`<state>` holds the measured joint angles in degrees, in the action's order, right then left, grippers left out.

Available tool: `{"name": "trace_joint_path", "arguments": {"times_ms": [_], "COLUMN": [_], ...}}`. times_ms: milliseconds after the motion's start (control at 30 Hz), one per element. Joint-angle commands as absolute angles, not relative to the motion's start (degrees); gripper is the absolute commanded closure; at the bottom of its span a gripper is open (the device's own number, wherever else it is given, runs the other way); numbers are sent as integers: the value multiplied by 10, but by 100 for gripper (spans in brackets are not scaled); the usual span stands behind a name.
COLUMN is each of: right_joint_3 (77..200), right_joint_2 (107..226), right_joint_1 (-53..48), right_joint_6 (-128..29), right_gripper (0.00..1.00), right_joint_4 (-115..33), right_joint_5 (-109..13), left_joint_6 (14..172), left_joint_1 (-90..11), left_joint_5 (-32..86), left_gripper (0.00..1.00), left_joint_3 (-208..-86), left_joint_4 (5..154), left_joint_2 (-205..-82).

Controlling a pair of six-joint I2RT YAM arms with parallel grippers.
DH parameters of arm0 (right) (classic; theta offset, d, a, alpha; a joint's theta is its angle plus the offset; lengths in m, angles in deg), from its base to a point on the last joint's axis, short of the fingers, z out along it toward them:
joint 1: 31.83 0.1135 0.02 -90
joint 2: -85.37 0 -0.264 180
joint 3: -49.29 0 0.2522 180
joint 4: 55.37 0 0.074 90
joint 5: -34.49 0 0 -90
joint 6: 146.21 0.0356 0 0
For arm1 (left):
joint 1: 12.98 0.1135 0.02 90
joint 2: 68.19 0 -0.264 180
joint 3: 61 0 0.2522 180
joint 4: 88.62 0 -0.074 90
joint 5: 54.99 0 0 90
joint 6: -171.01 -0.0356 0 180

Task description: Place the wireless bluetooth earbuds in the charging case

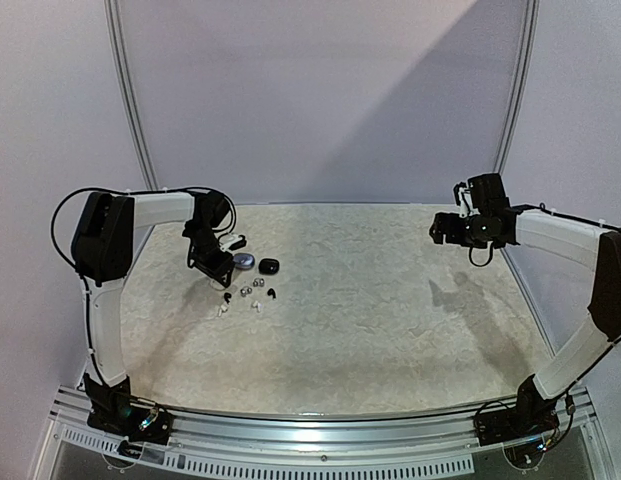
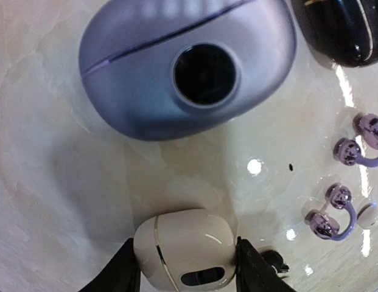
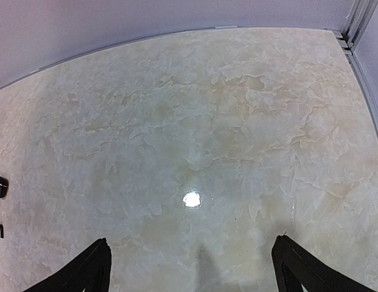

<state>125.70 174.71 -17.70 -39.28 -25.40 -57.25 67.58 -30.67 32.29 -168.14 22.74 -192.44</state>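
White charging case (image 2: 189, 243) sits pinched in the left gripper (image 2: 185, 260) beside the lilac case (image 2: 134, 79); right gripper (image 3: 192, 267) gapes empty; lid-opening likely next.

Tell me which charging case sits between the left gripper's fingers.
The white case, bracketed on both sides by the left gripper. The lavender case and the black case lie farther off, untouched.

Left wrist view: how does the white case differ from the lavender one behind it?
The glossy white rounded case is smaller and sits between the left gripper's fingers; the lavender pebble-shaped case lies free. The white case bears a dark oval window, the lavender case a dark round one. Both look closed, seams showing.
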Motion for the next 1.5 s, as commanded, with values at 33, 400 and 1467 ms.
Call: {"name": "trace_joint_path", "arguments": {"times_ms": [33,400,1467], "right_joint_3": [1290,1377,1503], "right_joint_2": [1753,1734,1858], "right_joint_1": [-172,-158,106], "right_joint_6": [-389,-364,-272], "right_gripper": [7,13,35], "right_joint_4": [-234,-225,-417], "right_joint_5": [-562,-460,-146], "left_joint_6": [657,509,224], "left_joint_1": [-306,-361,-682], "left_joint_5": [338,453,527], "left_gripper": [87,100,100], "left_joint_3": [-1700,-1830,-1661], "left_joint_4": [209,58,423], "left_joint_2": [-1909,-1745,-1596]}}
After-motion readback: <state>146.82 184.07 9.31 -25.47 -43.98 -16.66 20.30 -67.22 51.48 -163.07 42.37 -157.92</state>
